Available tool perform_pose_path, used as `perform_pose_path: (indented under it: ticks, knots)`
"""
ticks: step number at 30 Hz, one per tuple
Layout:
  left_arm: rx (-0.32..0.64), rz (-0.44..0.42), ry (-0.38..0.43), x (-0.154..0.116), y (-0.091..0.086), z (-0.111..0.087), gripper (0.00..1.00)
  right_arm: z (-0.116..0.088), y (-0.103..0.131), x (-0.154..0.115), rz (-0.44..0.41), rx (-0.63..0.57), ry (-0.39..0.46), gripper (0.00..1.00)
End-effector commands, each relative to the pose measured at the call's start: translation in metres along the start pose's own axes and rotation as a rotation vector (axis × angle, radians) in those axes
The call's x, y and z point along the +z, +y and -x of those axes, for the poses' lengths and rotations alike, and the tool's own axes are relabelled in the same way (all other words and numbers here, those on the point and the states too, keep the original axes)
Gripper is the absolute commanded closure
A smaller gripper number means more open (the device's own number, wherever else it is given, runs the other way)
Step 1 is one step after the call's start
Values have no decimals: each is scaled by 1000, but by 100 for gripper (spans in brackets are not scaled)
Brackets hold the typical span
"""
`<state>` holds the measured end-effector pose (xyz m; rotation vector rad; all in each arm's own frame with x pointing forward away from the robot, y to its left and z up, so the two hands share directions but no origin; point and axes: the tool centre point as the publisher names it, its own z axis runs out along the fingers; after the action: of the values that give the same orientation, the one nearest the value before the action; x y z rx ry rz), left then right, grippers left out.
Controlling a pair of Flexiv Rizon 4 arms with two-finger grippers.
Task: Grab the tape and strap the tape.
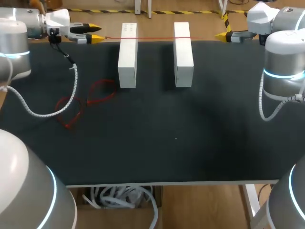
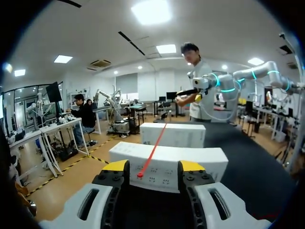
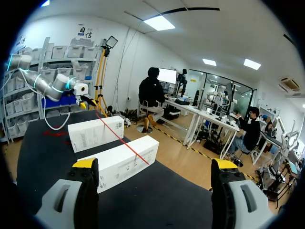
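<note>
Taking the table (image 1: 190, 133) in the head view as a dial, two long white boxes lie side by side toward the far edge. The left box (image 1: 127, 57) is at about 11 o'clock and the right box (image 1: 183, 55) at about 12 to 1 o'clock. Both run lengthwise from near to far, with a dark lane of tabletop between them.

The tape (image 1: 147, 37) is a thin red line drawn straight across the tops of both boxes near their far ends. More red tape lies in loose loops (image 1: 90, 100) on the surface at 9 to 10 o'clock, beside the left arm's white cable (image 1: 71, 90).

The left gripper (image 1: 95, 33) hangs at the far left corner, at about 10 o'clock, just beside the left box and pointing along the tape line. In the left wrist view its fingers (image 2: 114, 165) stand apart. The tape's end lies in the gap between them, in the air beside the nearer box, and neither pad is seen pressing it.

The right gripper (image 1: 223, 36) sits at the far edge at about 2 o'clock, a short way apart from the right box. In its wrist view the fingers (image 3: 86, 164) are spread wide and hold nothing.

A broad stretch of black tabletop runs from the boxes to the near edge, from 3 through 6 to 8 o'clock.
</note>
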<state>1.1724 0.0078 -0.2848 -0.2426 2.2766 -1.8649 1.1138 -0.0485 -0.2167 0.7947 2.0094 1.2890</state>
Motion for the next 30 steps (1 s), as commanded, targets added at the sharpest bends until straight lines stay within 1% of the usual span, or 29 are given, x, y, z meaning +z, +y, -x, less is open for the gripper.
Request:
perform_pose_path:
  ticks: [1,4,5,9,13,17,21,22,23,24,27,30]
  knots:
    - [-3,0,127,3,13,14,58,1,0,0,-1,0,1,0]
    - [-11,-3,137,2,19,18,60,1,0,0,-1,0,1,0]
    - [-12,12,144,3,21,19,60,1,0,0,-1,0,1,0]
    - [-14,27,181,8,30,18,59,1,0,0,-1,0,1,0]
    - [-30,23,208,12,37,19,63,1,0,0,-1,0,1,0]
    - [-40,14,218,15,40,25,64,1,0,0,-1,0,1,0]
    - [-25,2,232,14,37,32,64,1,0,0,-1,0,1,0]
    - [-25,2,233,14,37,33,72,1,0,0,-1,0,1,0]
    - [-23,5,232,15,37,35,78,1,0,0,-1,0,1,0]
    - [-15,6,236,15,36,36,78,1,0,0,-1,0,1,0]
    - [-3,-3,245,16,32,38,71,1,0,0,-1,0,1,0]
    - [6,-9,253,19,29,37,67,1,0,0,-1,0,1,0]
